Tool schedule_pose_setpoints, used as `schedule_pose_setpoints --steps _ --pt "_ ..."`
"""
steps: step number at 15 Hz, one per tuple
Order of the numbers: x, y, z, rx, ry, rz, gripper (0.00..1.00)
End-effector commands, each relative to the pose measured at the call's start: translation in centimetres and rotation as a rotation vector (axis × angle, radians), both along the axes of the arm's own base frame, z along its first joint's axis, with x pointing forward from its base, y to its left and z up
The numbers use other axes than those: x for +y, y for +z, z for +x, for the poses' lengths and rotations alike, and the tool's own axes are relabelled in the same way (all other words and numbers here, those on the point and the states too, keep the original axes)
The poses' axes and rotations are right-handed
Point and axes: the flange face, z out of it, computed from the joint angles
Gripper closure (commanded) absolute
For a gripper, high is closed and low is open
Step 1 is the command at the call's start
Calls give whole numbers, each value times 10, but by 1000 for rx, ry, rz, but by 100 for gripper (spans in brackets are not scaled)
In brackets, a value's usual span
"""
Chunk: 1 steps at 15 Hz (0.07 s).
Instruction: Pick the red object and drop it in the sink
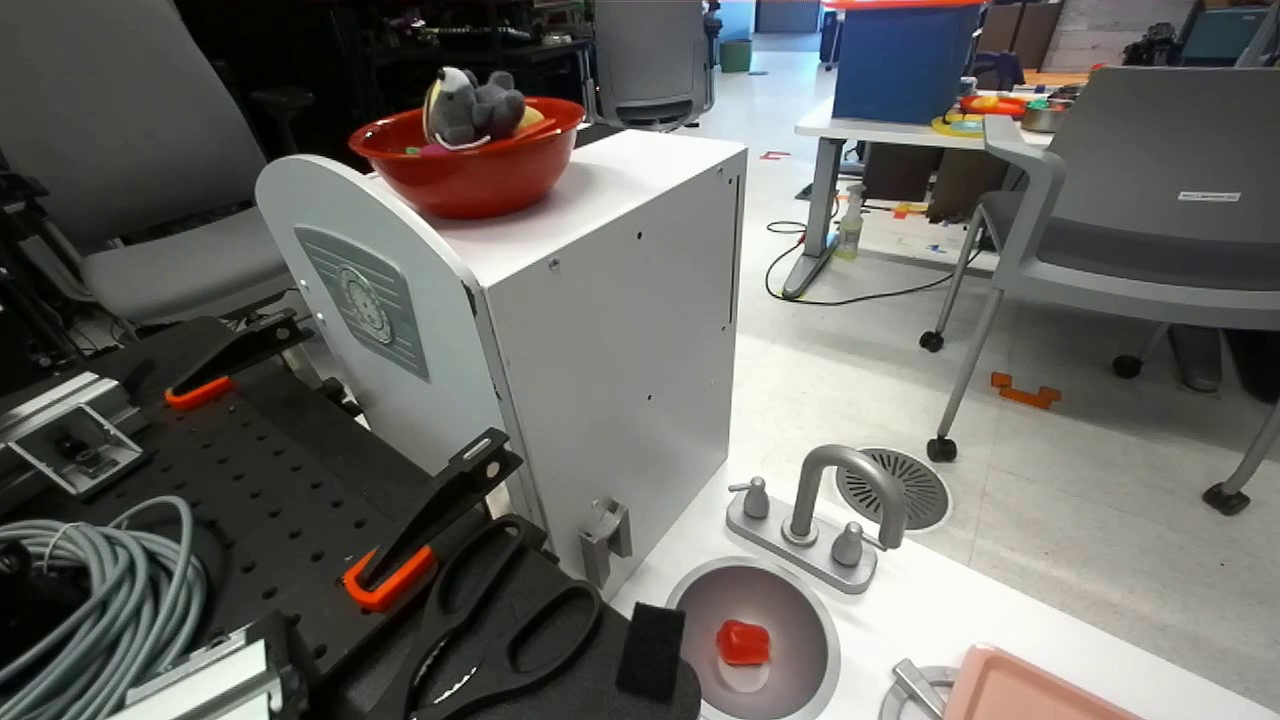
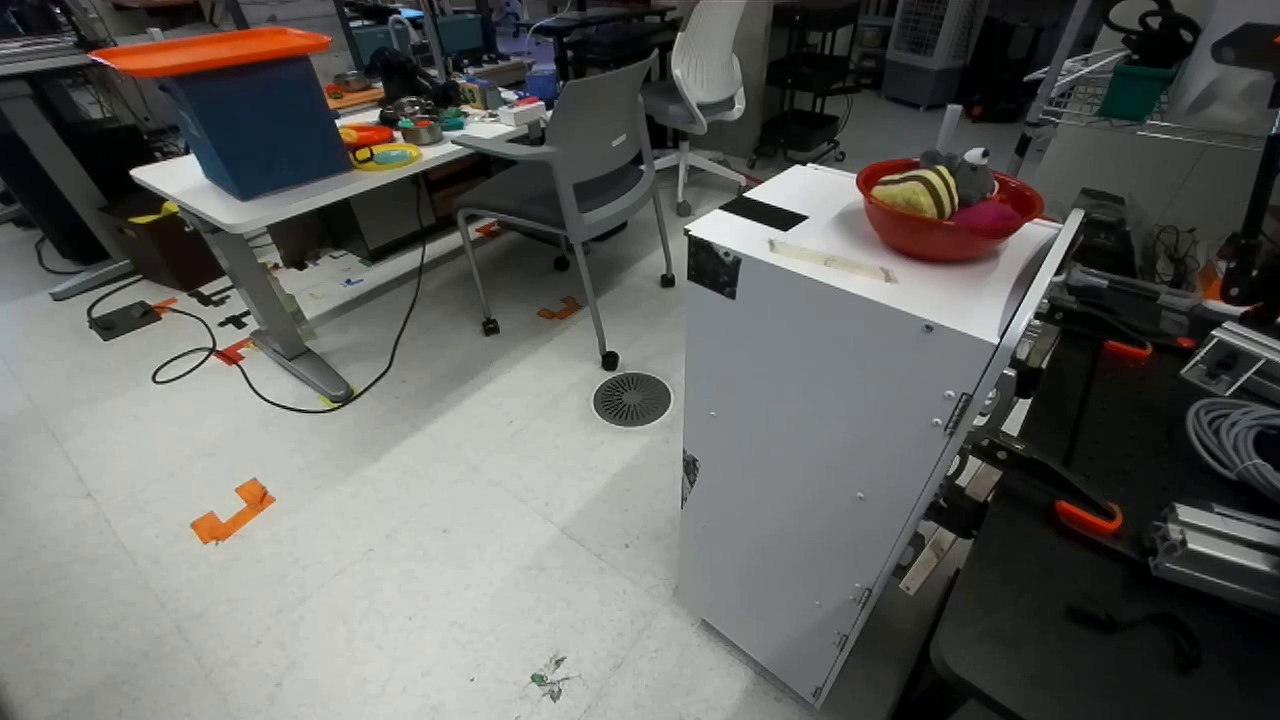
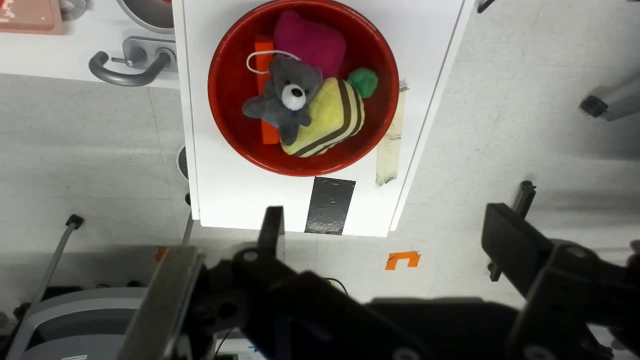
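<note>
in an exterior view the red object (image 1: 743,642) is lying inside the sink (image 1: 795,625), resting on the bottom and partly covering a pale round patch (image 1: 744,680) there. going by that, i'm judging the drop to be done.

as for handling, the red object is looking small and lumpy, so i'm expecting it to be light. its surface is looking smooth, perhaps slippery; the view is leaving me unsure whether it is stiff or yielding, and nothing is suggesting fragility. if it were needing a grip, i'd be reaching straight down from above and pinching it across its middle, since it is lying apart from the sink's curved wall, while minding the faucet (image 1: 806,505), which is arching just beside the rim.

the claw (image 3: 384,222) is hanging released in the wrist view, its fingers (image 3: 511,245) standing wide apart and gripping nothing. the red object is lying well apart from it: the fingers are showing low in that view, while the sink is peeking in near the top left, with only a sliver of red showing at the edge, probably the same object. the cabinet (image 1: 620,330), bearing a bowl (image 3: 230,95), is standing beside the sink and rising above it, so the red object is sitting lower than the cabinet's top.
</note>
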Motion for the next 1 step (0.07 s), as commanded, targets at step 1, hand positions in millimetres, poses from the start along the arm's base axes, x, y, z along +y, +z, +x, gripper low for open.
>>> schedule_pose_setpoints --steps 1 --pt "0 1 0 1 0 0 0"
